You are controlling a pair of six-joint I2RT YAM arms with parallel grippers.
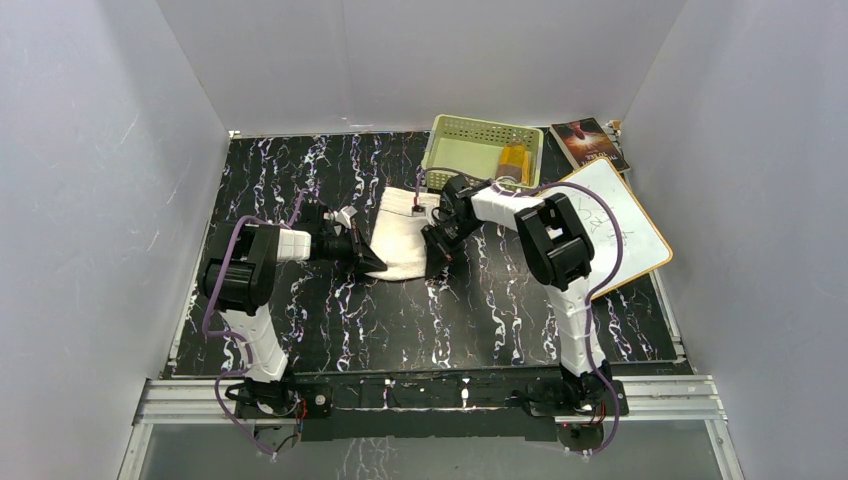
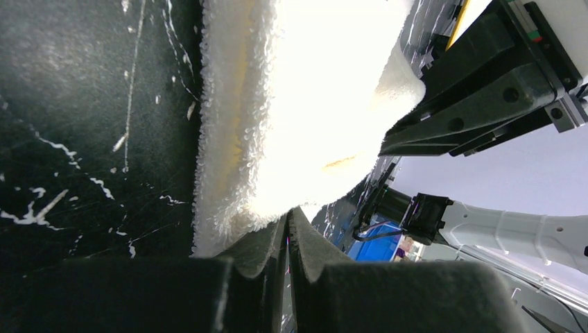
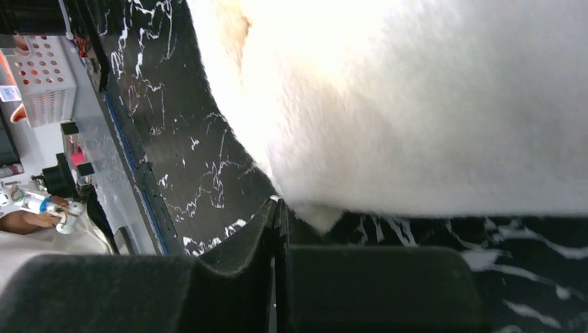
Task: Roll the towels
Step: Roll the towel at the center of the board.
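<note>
Black marbled tabletop [image 1: 330, 300] under fluffy cream towel [image 1: 405, 240]; left gripper [image 2: 288, 211] pinching towel edge; right gripper [image 3: 277, 205] clenched beside corner; perforated baskets [image 1: 480, 124] overhead and in right wrist view.

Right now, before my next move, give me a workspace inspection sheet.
Surface: black marbled table, nothing spilled.
Job's things: cream towel mid-table; mustard towel in the green basket.
Clutter: white board and book, far right.
Grippers: left gripper and right gripper shut at the cream towel's near edge; grip unconfirmed.
Cables: purple cables along both arms, no snag seen.
Surroundings: plain walls on three sides.
</note>
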